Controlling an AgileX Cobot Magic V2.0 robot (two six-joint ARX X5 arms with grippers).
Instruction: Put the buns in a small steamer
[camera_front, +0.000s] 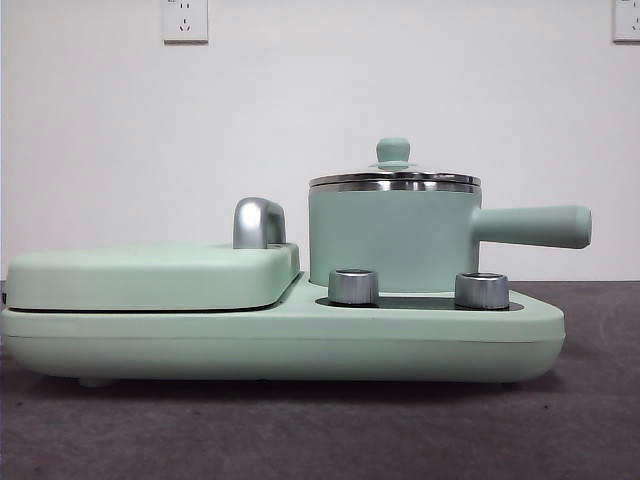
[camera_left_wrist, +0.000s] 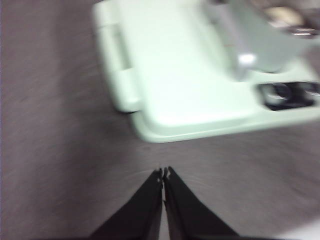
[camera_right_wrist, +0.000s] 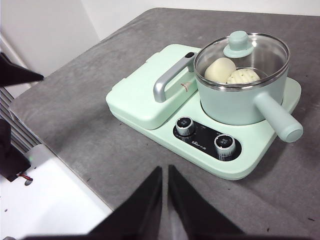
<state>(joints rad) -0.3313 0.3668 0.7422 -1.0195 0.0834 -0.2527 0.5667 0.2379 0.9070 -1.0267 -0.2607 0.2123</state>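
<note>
The small steamer (camera_front: 392, 236) stands on the right half of the mint-green cooker, its glass lid on and its straight handle (camera_front: 532, 226) pointing right. In the right wrist view the steamer (camera_right_wrist: 235, 102) holds both buns under the lid: a smooth bun (camera_right_wrist: 219, 69) and a ridged bun (camera_right_wrist: 243, 76) beside it. My right gripper (camera_right_wrist: 165, 171) hangs shut and empty over the table, in front of the cooker's knobs. My left gripper (camera_left_wrist: 163, 172) is shut and empty over bare table near the cooker's griddle end; that view is blurred. Neither gripper shows in the front view.
A flat lidded griddle (camera_front: 150, 275) with a chrome handle (camera_front: 258, 222) fills the cooker's left half. Two steel knobs (camera_front: 353, 286) (camera_front: 481, 290) sit on the front panel. The table's edge and a white surface (camera_right_wrist: 55, 200) lie near the right gripper.
</note>
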